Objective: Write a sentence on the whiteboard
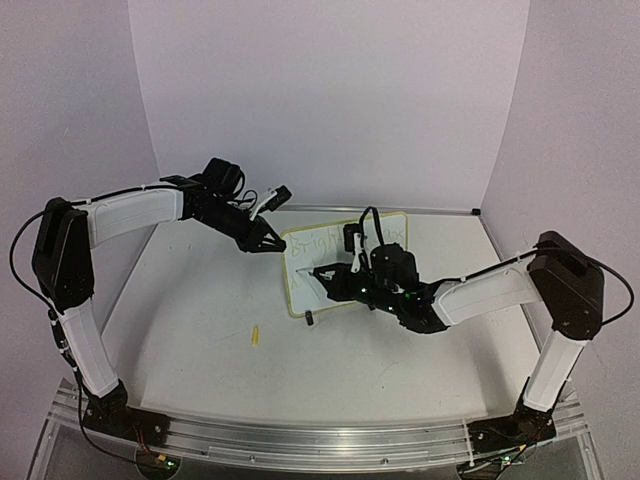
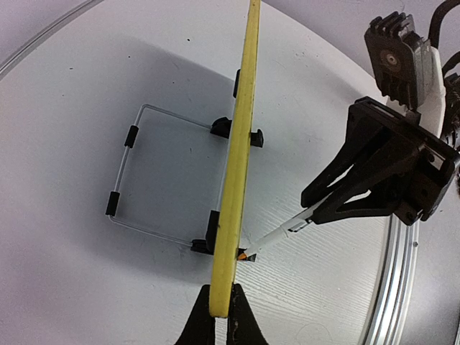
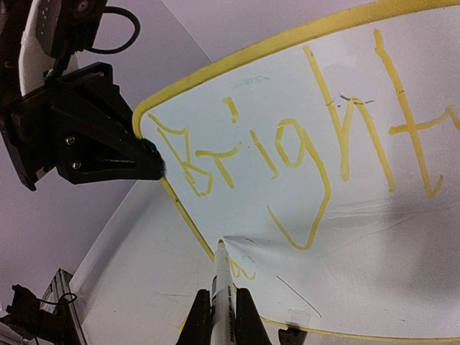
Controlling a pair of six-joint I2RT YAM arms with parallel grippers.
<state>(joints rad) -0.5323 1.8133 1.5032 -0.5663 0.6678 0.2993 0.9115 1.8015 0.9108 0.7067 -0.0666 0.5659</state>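
Your left fingers (image 2: 200, 330) clamp the whiteboard (image 3: 374, 237) by its edge, steadying it on the table (image 1: 200, 330) (wire stand (image 2: 131, 135) behind). Your right fingers (image 3: 198, 330) grip the marker (image 3: 221, 277), tip beneath "Bright", for the sentence (image 3: 287, 154) to continue.

Two matching arms on show: the left arm (image 1: 85, 350) and right arm (image 1: 488, 292) both wear smooth white shells (image 1: 130, 213) between chunky black joint housings (image 1: 62, 250), with thin black cables (image 1: 14, 262) looping off them. The left gripper (image 3: 154, 164) is matte black and angular, dotted with small silver screws (image 3: 70, 141). Green lights (image 1: 376, 291) glow at the right arm's base.
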